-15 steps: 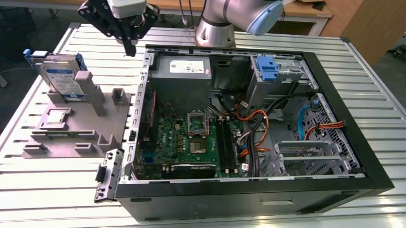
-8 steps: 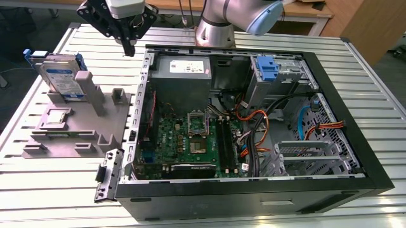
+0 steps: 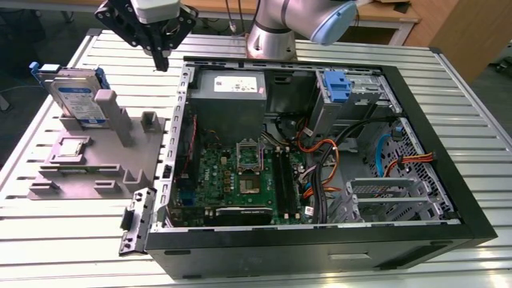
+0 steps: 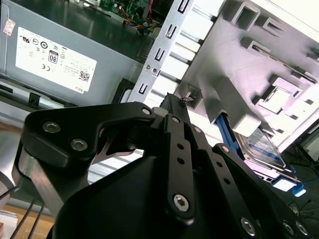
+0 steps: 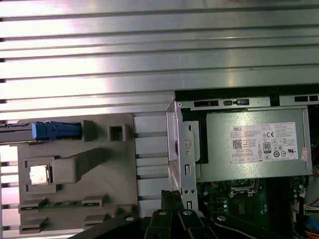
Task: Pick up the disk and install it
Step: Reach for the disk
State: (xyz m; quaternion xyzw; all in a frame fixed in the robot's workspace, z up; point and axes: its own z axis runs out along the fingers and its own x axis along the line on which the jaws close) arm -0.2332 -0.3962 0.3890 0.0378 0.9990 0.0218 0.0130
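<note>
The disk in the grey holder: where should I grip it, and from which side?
Grip its upper half across the broad faces, coming down from above. The disk stands upright on edge in the grey holder, its lower edge seated and a grey post close beside it, so the top looks freest.

disk [image 3: 78,96]: silver-grey, white-and-blue label, blue rails. holder [image 3: 88,165]: plain grey. gripper [image 3: 162,60]: black. power-supply box [image 3: 228,108]: grey, white sticker. motherboard [image 3: 240,180]: green. cables [image 3: 334,157]: orange, black. computer case [image 3: 320,243]: black. table [image 3: 481,108]: silver, ribbed.
</note>
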